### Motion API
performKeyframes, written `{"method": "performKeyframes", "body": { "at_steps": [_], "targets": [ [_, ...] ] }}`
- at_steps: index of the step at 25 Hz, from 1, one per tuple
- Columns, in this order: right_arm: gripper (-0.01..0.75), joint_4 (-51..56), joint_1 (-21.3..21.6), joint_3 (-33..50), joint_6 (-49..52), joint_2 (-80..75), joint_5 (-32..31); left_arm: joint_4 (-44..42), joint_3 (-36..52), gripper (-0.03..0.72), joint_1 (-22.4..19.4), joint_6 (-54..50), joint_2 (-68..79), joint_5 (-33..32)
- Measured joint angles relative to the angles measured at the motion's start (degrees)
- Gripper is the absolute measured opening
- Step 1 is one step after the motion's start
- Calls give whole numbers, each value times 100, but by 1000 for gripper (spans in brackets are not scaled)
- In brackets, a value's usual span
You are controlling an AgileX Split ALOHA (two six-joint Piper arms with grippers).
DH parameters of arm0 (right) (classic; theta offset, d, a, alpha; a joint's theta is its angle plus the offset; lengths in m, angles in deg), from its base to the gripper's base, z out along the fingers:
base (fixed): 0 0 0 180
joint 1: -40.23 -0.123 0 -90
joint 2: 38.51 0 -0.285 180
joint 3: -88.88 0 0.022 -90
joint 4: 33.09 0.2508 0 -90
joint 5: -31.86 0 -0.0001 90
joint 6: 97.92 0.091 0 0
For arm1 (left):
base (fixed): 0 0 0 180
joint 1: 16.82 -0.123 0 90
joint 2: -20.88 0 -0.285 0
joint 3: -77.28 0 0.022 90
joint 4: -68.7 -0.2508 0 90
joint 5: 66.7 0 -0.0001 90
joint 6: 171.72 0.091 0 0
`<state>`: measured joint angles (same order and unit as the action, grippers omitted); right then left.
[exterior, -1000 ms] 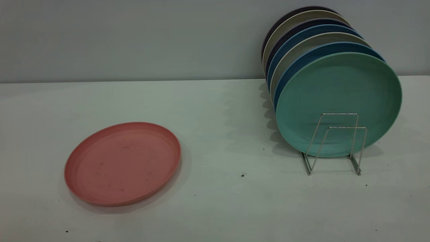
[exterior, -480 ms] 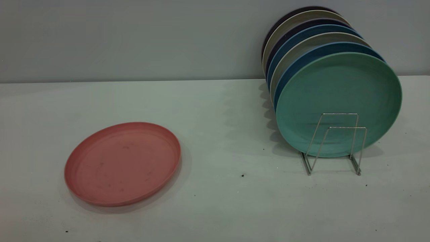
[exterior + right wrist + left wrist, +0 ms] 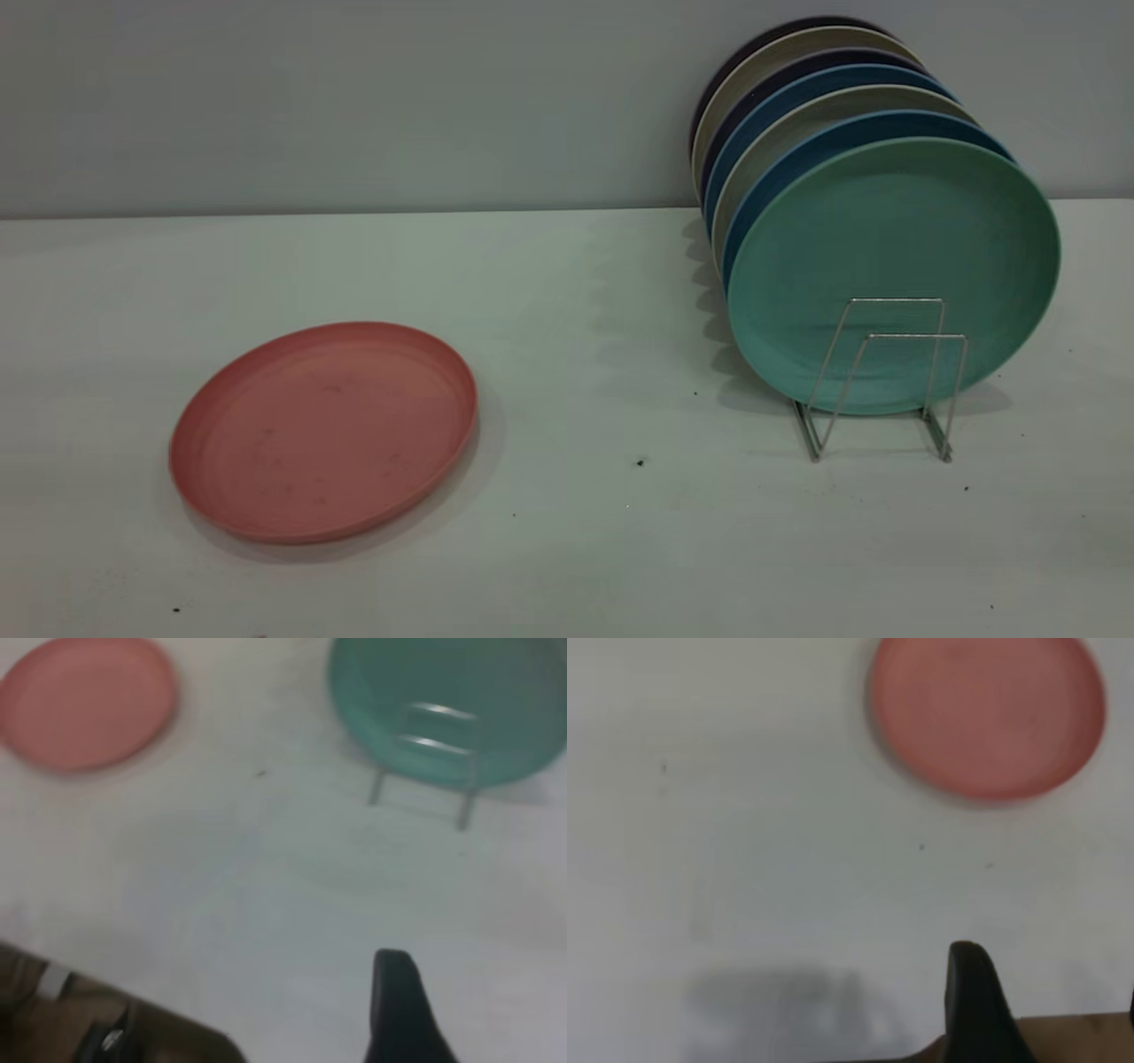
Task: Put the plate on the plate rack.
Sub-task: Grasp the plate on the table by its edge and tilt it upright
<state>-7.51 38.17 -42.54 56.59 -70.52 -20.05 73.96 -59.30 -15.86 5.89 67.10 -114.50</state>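
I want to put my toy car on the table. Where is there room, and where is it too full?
The biggest bare patch of table lies between the pink plate and the plate rack. The strip along the back wall behind the pink plate is bare too. It is crowded at the rack, where the green plate and the plates behind it stand packed together.

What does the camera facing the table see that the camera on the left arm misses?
Only the exterior view shows the plate rack, the mint-green plate at its front and the row of plates behind it. Only the left wrist view shows a dark finger of the left arm. Both show the plate lying flat on the table, with nothing touching it.
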Motion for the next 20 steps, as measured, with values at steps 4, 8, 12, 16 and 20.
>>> {"method": "performKeyframes", "body": {
  "at_steps": [4, 8, 12, 16, 20],
  "targets": [
    [474, 547, 0, 0, -670, -850, 257, 67, -186, 445, 0, -25, 1531, 765],
    [475, 898, 0, 0, -1136, -1450, 406, 354, -528, 445, 0, 126, 3008, 1317],
    [475, 1012, 0, 0, -1346, -1711, 466, 1024, -870, 445, -38, 818, 4380, 1720],
    [475, 1028, 0, 0, -1401, -1738, 508, 1964, -1256, 445, -402, 1823, 5572, 1878],
    [475, 1036, 0, 0, -1435, -1740, 520, 3184, -1552, 445, -753, 3148, 6528, 1995]
  ]
}}
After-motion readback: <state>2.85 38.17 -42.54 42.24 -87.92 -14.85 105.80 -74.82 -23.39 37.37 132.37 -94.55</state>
